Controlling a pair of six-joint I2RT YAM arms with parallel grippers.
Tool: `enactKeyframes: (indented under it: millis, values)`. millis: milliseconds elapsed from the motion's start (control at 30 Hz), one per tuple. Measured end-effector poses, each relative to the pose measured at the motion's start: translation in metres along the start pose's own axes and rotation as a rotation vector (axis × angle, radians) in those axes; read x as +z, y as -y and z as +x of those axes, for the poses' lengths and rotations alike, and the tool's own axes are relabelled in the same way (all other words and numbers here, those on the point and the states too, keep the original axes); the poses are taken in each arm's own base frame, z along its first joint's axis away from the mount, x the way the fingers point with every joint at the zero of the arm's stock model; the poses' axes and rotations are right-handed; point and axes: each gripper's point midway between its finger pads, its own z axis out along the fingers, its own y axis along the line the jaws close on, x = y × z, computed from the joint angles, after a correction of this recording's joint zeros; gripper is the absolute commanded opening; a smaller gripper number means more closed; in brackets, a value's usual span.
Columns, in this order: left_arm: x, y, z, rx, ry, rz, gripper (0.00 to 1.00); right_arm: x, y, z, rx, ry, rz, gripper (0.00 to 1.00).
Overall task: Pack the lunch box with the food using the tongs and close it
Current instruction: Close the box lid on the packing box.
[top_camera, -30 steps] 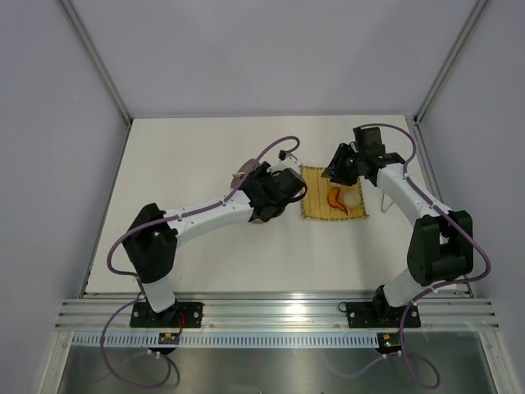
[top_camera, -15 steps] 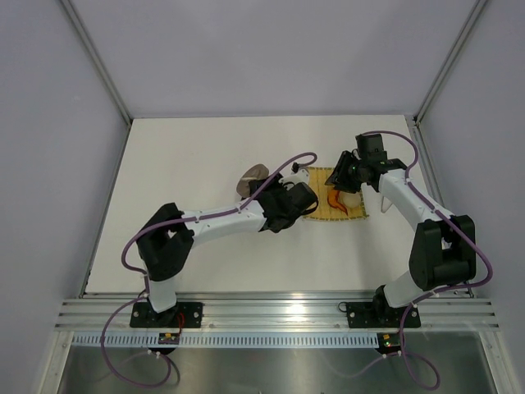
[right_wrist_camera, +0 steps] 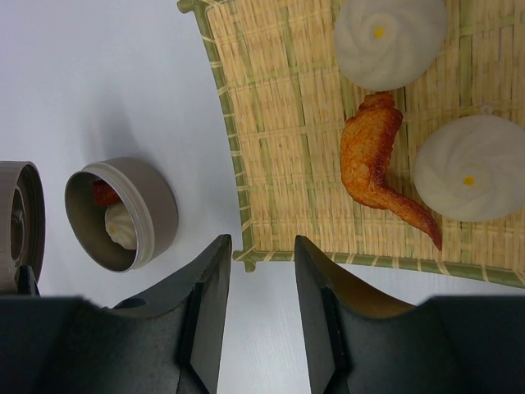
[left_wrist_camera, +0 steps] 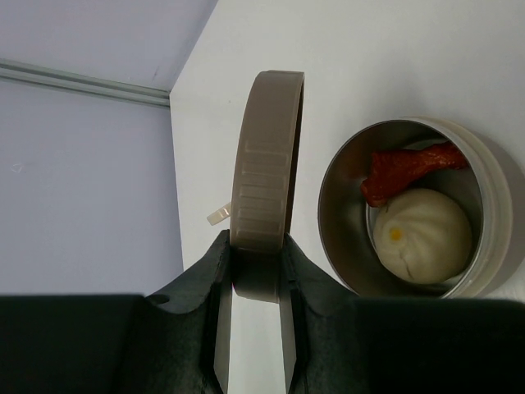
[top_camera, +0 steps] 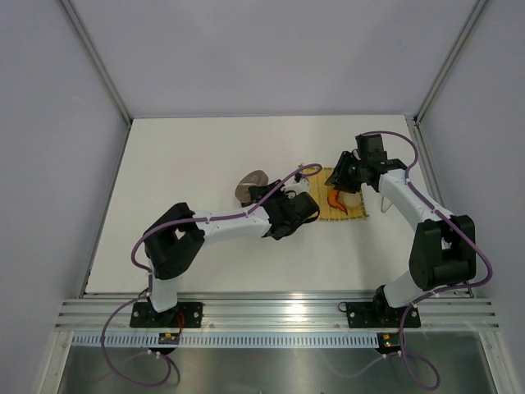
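Note:
My left gripper [left_wrist_camera: 256,246] [top_camera: 262,194] is shut on the brownish-grey lid [left_wrist_camera: 267,156] [top_camera: 253,185] and holds it on edge above the table. Just beside it stands the open silver lunch box [left_wrist_camera: 492,189] [right_wrist_camera: 156,205], with a red-brown chunk [left_wrist_camera: 410,168] and a cream ball [left_wrist_camera: 426,234] inside. The left arm hides the box in the top view. My right gripper [right_wrist_camera: 261,246] [top_camera: 338,174] hangs open and empty over the mat's corner. A thin pale stick, apparently the tongs [top_camera: 383,201], lies right of the mat.
The yellow woven mat [right_wrist_camera: 279,123] [top_camera: 349,216] holds two cream balls [right_wrist_camera: 390,37] [right_wrist_camera: 472,176] and an orange wing piece [right_wrist_camera: 373,160] [top_camera: 335,199]. The enclosure walls stand at the left, back and right of the white table [top_camera: 189,164].
The left arm has swung its wrist right and nearer, carrying the lid slightly right and toward the near edge. The right gripper dipped a little toward the mat, then held still.

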Motion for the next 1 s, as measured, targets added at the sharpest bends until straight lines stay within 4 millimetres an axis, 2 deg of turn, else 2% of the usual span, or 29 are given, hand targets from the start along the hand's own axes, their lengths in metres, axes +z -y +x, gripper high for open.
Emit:
enactKeyframes:
  millis: [667,1000]
  values:
    - [-0.010,0.024,0.006,0.060,0.006,0.017,0.00,0.001,0.001,0.002,0.001,-0.006,0.001,0.44]
    - [-0.010,0.017,0.007,0.072,0.003,-0.040,0.00,0.001,0.001,0.003,0.001,-0.007,0.001,0.44]
